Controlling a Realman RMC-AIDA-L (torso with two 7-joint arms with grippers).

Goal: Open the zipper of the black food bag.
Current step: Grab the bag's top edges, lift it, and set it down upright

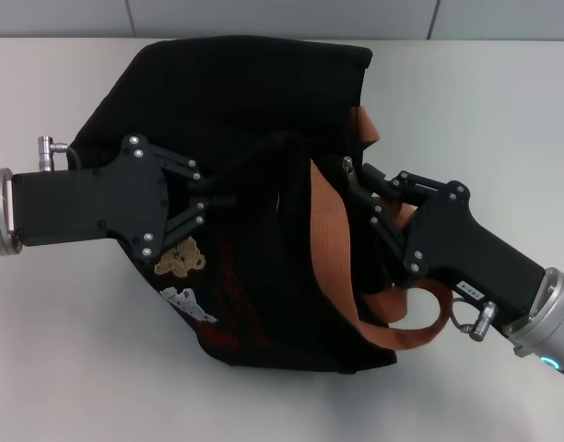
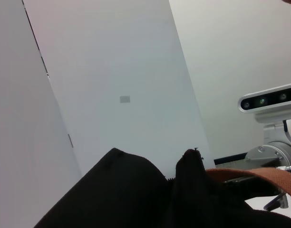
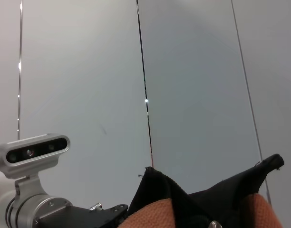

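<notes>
The left end effector (image 1: 229, 189) reaches in from the left side of the head view, its dark fingers pressed into the black fabric near the middle of the bag; whether they are clenched on the cloth cannot be told, since black lies against black. The right end effector (image 1: 356, 180) comes in from the lower right, its fingertips closing on a small silver pull tab (image 1: 348, 166) of the zipper (image 1: 354, 198), just beside an orange-brown strap (image 1: 330, 241). The black food bag (image 1: 245, 101) lies slumped on the white table (image 1: 79, 368), between the two arms, with a tan bear patch (image 1: 181, 258) and a white patch (image 1: 188, 302) on its near left face. A second loop of strap (image 1: 413, 324) curls under the right end effector's body.
</notes>
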